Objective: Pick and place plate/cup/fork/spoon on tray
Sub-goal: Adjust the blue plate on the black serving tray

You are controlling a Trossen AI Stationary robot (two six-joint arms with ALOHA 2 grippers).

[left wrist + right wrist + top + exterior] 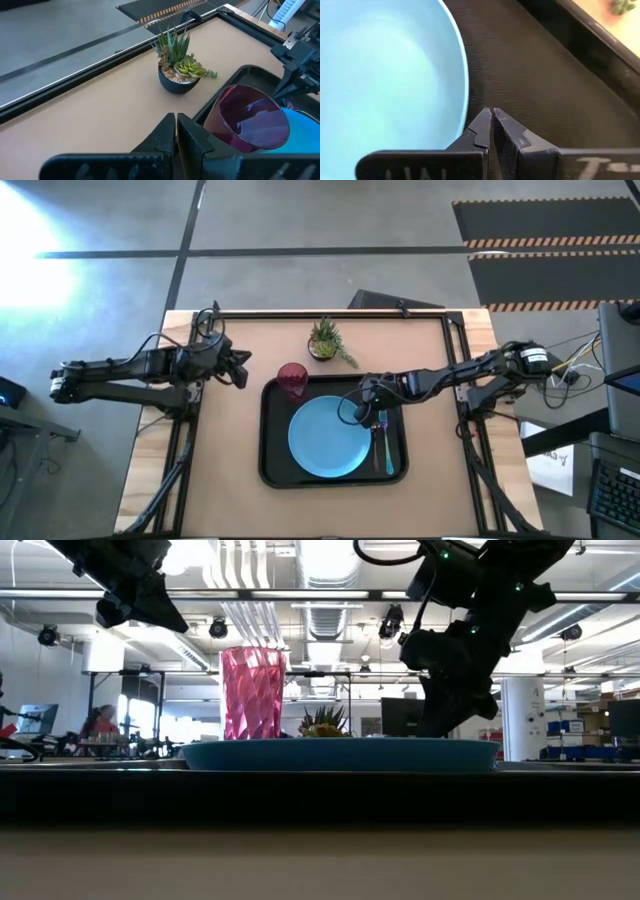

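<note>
The black tray lies mid-table. On it rest the light-blue plate, the red cup upright in its far left corner, and the fork and spoon side by side right of the plate. My right gripper is shut and empty, slanting down over the tray floor just beside the plate's rim. My left gripper is shut and empty, raised left of the tray near the cup.
A small potted green plant stands on the table just beyond the tray's far edge, close to the cup. A dark frame rail runs along the table's far and side edges. Bare tabletop lies left of the tray and along the near edge.
</note>
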